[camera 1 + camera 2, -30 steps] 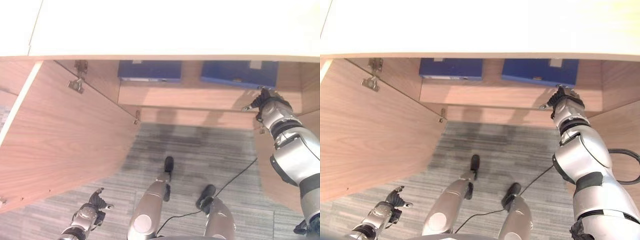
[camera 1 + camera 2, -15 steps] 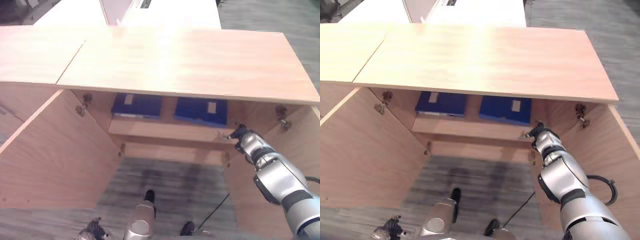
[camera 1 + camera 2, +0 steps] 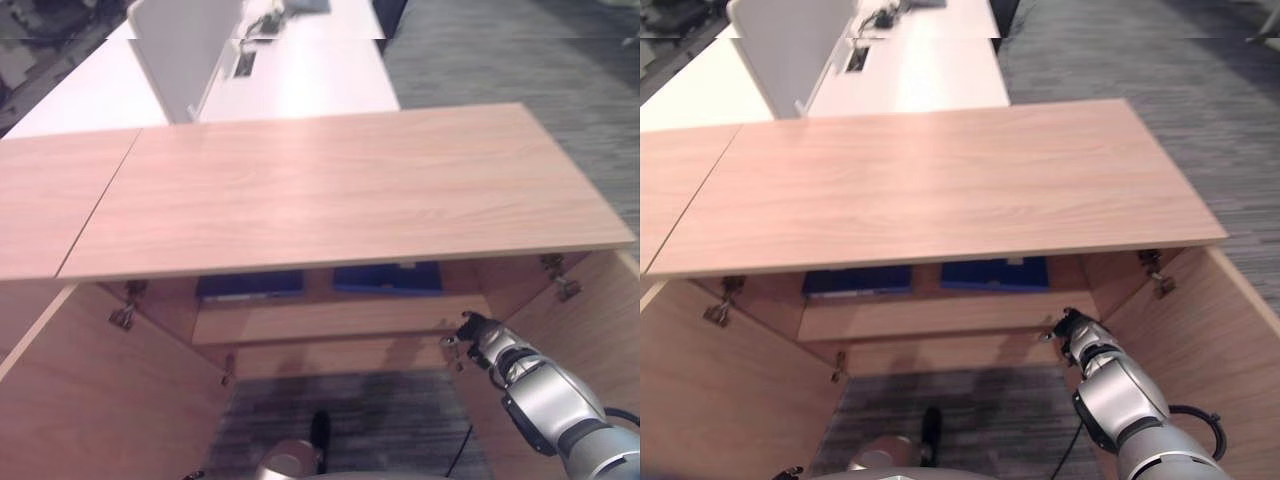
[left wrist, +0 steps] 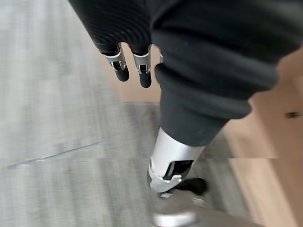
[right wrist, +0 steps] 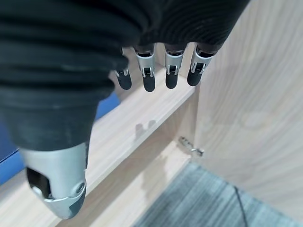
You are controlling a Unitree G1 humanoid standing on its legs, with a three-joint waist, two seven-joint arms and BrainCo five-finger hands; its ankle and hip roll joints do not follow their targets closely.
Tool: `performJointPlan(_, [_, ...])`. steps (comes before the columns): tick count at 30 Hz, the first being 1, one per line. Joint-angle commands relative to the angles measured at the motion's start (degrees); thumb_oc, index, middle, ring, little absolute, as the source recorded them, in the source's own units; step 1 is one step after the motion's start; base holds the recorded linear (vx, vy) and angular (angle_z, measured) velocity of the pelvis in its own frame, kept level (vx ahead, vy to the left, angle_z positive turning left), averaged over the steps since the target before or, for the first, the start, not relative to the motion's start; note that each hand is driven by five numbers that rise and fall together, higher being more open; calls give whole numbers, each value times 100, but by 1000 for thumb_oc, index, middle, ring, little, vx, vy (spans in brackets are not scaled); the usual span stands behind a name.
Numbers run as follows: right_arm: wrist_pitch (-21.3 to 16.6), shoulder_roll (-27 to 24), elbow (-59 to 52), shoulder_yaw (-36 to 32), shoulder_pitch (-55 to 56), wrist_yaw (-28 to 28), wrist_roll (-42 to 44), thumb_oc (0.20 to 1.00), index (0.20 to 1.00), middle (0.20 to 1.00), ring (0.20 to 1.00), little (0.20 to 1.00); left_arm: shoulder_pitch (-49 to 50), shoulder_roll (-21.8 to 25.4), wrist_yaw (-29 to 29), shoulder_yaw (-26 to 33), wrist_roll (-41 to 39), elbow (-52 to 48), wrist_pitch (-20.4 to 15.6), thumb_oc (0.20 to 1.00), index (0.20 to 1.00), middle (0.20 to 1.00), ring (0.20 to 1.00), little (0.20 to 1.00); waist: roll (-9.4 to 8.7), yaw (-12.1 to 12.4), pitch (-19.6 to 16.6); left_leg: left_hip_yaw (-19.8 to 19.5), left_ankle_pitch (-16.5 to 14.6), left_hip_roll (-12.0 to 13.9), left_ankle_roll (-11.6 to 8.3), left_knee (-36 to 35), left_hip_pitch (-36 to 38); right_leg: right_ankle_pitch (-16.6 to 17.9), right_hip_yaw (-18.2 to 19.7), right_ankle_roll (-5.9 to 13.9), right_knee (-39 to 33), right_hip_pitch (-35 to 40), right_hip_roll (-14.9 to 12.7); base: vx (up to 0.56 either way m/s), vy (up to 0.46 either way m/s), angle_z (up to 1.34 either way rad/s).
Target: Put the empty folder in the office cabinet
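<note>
Folders [image 3: 387, 279], two blue ones, lay side by side on the cabinet [image 3: 330, 200] shelf [image 3: 330, 320] under its top. We saw the right hand [image 3: 478, 331] near the shelf edge, fingers straight, holding nothing; the left hand [image 4: 130, 66] hung relaxed above the floor [image 4: 57, 118].

Two blue folders [image 3: 250, 285] [image 3: 388, 279] lie on one cabinet shelf [image 3: 330, 320]. Two cabinet doors [image 3: 90, 400] [image 3: 1210, 340] stand open. One hand [image 3: 478, 334] is near the shelf.

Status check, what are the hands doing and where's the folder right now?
Right hand open, empty, at the cabinet shelf edge. Left hand open, empty. Two blue folders lie on that shelf. Both doors open.
</note>
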Motion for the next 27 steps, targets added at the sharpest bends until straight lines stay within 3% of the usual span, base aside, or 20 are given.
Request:
performJointPlan(1, [-36, -284, -161, 205, -325, 33, -96, 1000, 1000, 1000, 1000, 1000, -69, 172, 51, -321, 200, 281, 15, 1000, 1000, 1000, 1000, 1000, 69, 129, 142, -350, -321, -302, 64, 38, 1, 351, 48, 195, 2495, -795, -919, 93, 200, -2])
performJointPlan(4, [-66, -164, -445, 212, -501, 12, 112, 1000, 1000, 1000, 1000, 1000, -387, 398, 64, -325, 123, 235, -6, 1000, 1000, 1000, 1000, 1000, 125, 40, 439, -224, -497, -165, 74, 162, 87, 301, -374, 60, 2546, -1263, -1001, -13, 61, -11])
performJointPlan(6, [-83, -83, -562, 260, -590, -27, 192, 1000, 1000, 1000, 1000, 1000, -513, 498, 88, -325, 110, 199, -8, 1000, 1000, 1000, 1000, 1000, 124, -114, 630, -242, -540, -53, 36, 353, 71, 180, -395, -36, 2098, -1534, -621, -41, -83, -16])
performJointPlan(7, [-82, -81, -561, 261, -594, -28, 193, 1000, 1000, 1000, 1000, 1000, -516, 500, 88, -322, 110, 200, -8, 1000, 1000, 1000, 1000, 1000, 127, -111, 632, -241, -546, -42, 30, 362, 67, 180, -396, -44, 2086, -1530, -608, -31, -83, -3])
performJointPlan(9, [-84, 15, -616, 262, -606, -41, 301, 1000, 1000, 1000, 1000, 1000, -591, 517, 90, -333, 153, 201, -12, 1000, 1000, 1000, 1000, 1000, 58, -199, 804, -245, -639, -55, 22, 484, 95, 344, -261, 9, 1488, -1741, -317, 10, -87, 8])
performJointPlan(11, [-74, 33, -612, 242, -705, -56, 458, 1000, 1000, 1000, 1000, 1000, -652, 532, 84, -343, 215, 194, -23, 1000, 1000, 1000, 1000, 1000, -1, -211, 946, -270, -773, -43, -8, 727, 45, 560, -238, 20, 957, -1792, -235, 37, -103, 2])
performJointPlan(17, [-109, 34, -529, 349, -963, -216, 527, 1000, 1000, 1000, 1000, 1000, -567, 383, 116, -467, 229, 146, -43, 1000, 1000, 1000, 1000, 1000, -4, -87, 1066, -294, -819, 21, -44, 925, -298, 568, -228, -61, 730, -1831, -108, -3, -80, 11])
performJointPlan(27, [-256, -219, -1008, 910, -1965, -590, 530, 1000, 1000, 1000, 1000, 1000, -1007, 512, 401, -655, -17, 77, -170, 1000, 1000, 1000, 1000, 1000, 24, -100, 1605, -451, -785, 205, -136, 1418, -1305, 386, -180, -245, 1241, -2662, -183, -60, -89, 9])
